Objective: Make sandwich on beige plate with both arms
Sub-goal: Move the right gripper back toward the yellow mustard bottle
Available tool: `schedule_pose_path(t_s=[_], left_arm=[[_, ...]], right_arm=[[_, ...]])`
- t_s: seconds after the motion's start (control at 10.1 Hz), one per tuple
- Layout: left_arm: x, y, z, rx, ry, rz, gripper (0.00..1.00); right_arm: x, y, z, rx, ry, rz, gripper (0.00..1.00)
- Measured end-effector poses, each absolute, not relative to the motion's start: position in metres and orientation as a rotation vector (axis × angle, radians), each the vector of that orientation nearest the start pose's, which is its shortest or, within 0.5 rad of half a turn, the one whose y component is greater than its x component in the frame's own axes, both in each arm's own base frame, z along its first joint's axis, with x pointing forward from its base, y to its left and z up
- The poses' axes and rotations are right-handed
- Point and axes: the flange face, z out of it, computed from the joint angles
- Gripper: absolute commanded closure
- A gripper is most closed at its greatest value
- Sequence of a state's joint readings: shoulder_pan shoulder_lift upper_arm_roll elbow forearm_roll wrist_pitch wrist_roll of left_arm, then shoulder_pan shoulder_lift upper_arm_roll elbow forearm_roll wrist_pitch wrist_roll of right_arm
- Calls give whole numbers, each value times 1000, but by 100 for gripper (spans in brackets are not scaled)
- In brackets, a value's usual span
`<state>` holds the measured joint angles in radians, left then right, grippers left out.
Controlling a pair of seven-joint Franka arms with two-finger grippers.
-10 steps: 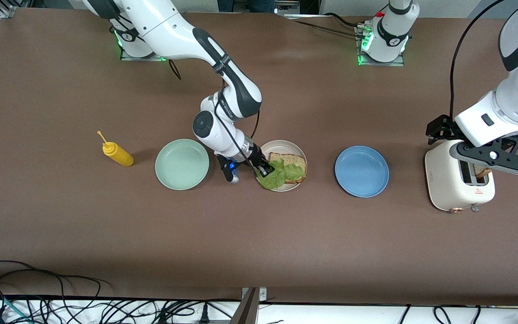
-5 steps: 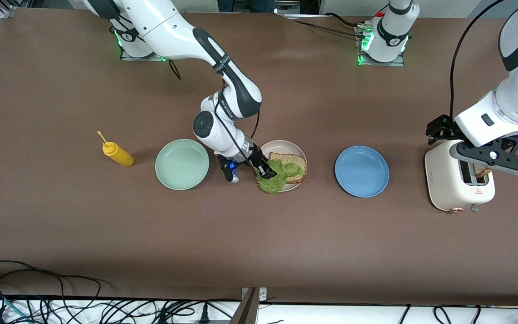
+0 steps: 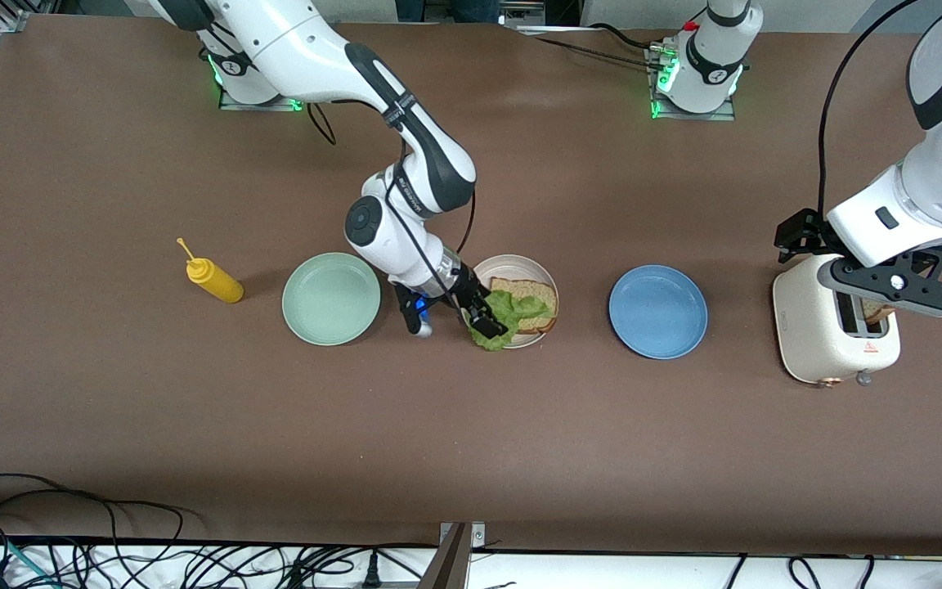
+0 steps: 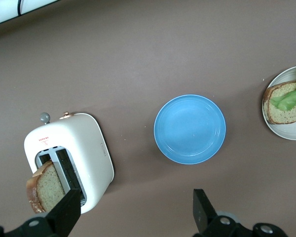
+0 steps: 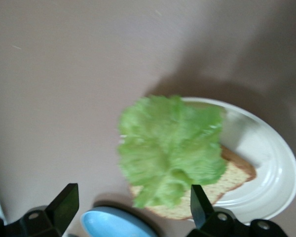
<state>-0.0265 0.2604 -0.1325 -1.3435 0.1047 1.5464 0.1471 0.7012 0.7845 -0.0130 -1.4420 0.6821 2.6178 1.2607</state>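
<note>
On the beige plate (image 3: 514, 266) mid-desk, lettuce (image 3: 510, 315) lies on one bread slice (image 3: 530, 292), overhanging the rim. The right tool (image 3: 489, 321) hangs spread wide over the leaf, holding nothing; lift it straight up so the leaf isn't dragged. The left tool (image 4: 136, 210), also wide and empty, hovers above the toaster (image 3: 814, 335), ready to pinch the second slice (image 4: 42, 190) squarely.

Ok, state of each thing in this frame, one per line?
Beige plate: holds bread slice with lettuce on top.
Toaster: bread slice sticking up from slot.
Blue plate: empty.
Green plate: empty.
Right gripper: open, over lettuce.
Left gripper: open, over toaster.
</note>
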Motion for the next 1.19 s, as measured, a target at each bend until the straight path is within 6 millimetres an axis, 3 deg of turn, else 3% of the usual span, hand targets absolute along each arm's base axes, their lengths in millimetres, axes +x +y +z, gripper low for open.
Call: schedule_pose_path(t_s=[0.2,0.49,0.89,1.19], left_arm=[[624,-77,576,-3034,462,84,0],[624,-77,576,-3034,462,84,0],[624,-76,576,-3035,461,84,0],[624,-76,576,-3035,460,85,0]], right_arm=[[617,422,305,-2397,1312,195,0],[636,338,379,-2649,1143,193,0],[643,212,426,-3061,509,232,0],[651,123,452,-3133,134,237,0]])
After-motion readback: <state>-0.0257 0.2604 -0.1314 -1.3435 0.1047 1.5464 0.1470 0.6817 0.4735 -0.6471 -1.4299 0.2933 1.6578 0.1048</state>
